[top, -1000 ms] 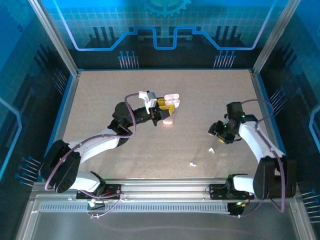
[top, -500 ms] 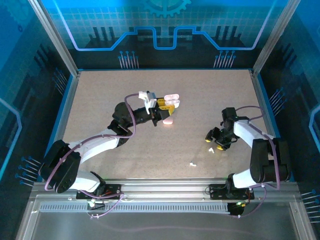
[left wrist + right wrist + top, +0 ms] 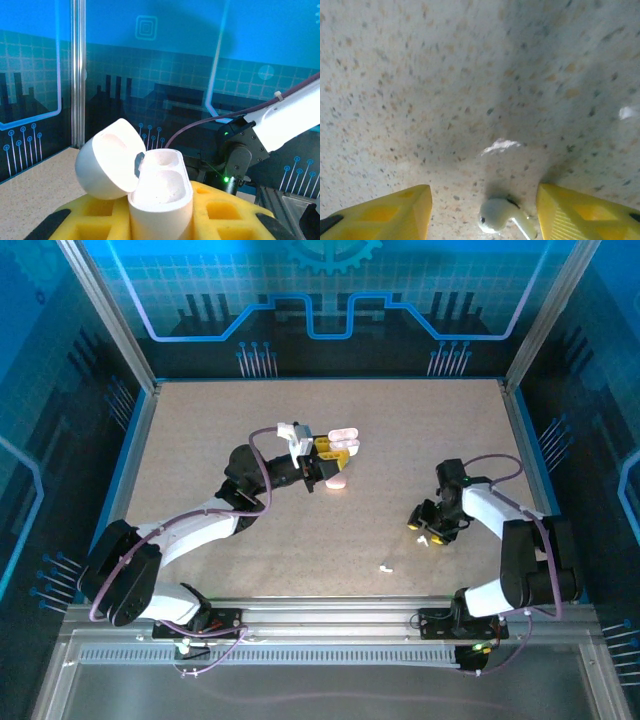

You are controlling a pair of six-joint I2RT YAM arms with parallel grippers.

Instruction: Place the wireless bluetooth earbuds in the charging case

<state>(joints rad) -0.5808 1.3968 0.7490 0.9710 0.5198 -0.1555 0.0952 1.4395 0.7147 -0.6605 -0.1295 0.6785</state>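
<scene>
Earbuds are both outside the case, lying on the table to the right of it and nearer the arm bases.

Farthest left, the left gripper is clamped on the case, its yellow pads gripping the lower body. The case stands upright with its lid swung open to one side and both sockets empty. The shell looks smooth and is held by its lower part. An off-centre push from above could tip it between the pads or slide it downward, and a knock on the lid could swing it shut over the sockets.

Right of the case lies the spare bud, well apart from either gripper. It seems at risk only if an arm sweeps low across it.

Farther right of the case, the right gripper hangs low over the target bud. Its jaws are apart, with a yellow finger on either side and neither touching the bud. The bud lies off-centre between them, its stem end close to one finger. If the jaws close here, that finger likely arrives first and shoves the bud sideways. A pinch on the rounded head alone could squirt it out. A skewed hold would leave the stem misaligned with its socket, and fingertips this near the table could scrape it.
</scene>
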